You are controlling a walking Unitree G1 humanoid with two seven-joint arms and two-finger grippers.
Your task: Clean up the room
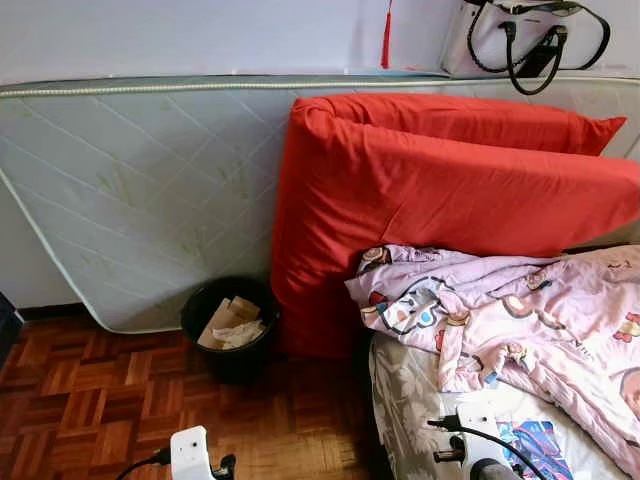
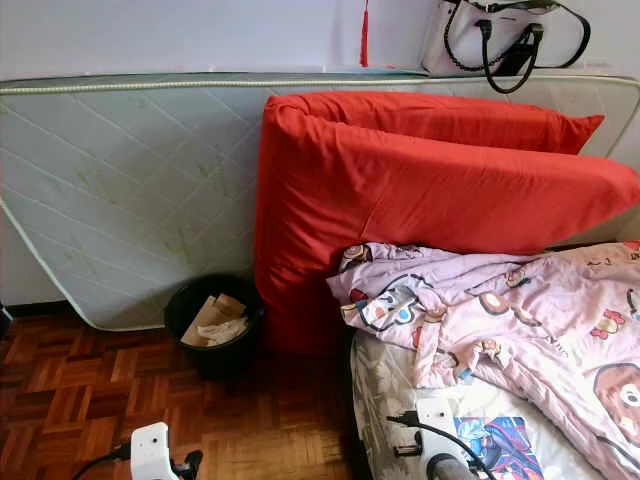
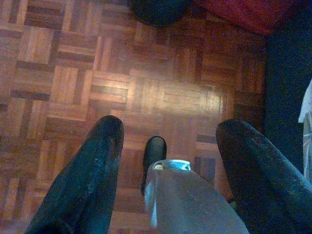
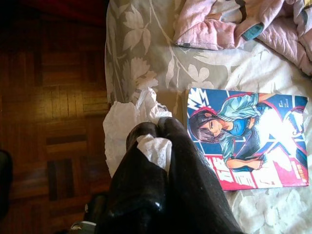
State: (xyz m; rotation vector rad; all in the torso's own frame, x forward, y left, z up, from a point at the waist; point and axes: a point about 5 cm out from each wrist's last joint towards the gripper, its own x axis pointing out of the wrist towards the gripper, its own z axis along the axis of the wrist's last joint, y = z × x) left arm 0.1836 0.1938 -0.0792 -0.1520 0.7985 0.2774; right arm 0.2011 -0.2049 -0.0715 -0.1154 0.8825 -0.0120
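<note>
Here, a round black waste bin (image 1: 230, 330) stands on the brown wooden parquet floor (image 1: 90, 400), just beside the lower corner of a big red cushion (image 1: 420, 190) and in front of a pale quilted mattress (image 1: 140, 190) that leans on edge against the wall. The bin holds crumpled brown and cream paper scraps (image 1: 230, 322), piled to just below its rim.

The right end effector (image 4: 152, 137) is over the near corner of the bed, its two black fingers closed on a crumpled white tissue (image 4: 124, 124); a fold of the tissue is pinched between the tips and the rest spreads out past them, against the edge of the grey sheet with white leaf print (image 4: 146, 48). Just beside the tissue on that sheet lies a colourful comic book (image 4: 243, 141), flat and cover up. A rumpled pink cartoon-print blanket (image 1: 520, 320) is heaped further up the bed, touching the foot of the red cushion.

The left end effector (image 3: 170, 146) hangs over the bare parquet with its fingers spread wide apart and nothing between them; the dark bin shows at the far edge of its wrist view.

A white handbag with black handles (image 1: 525, 35) sits on the top edge of the mattress, with a red tassel (image 1: 386, 35) hanging on the wall beside it.
</note>
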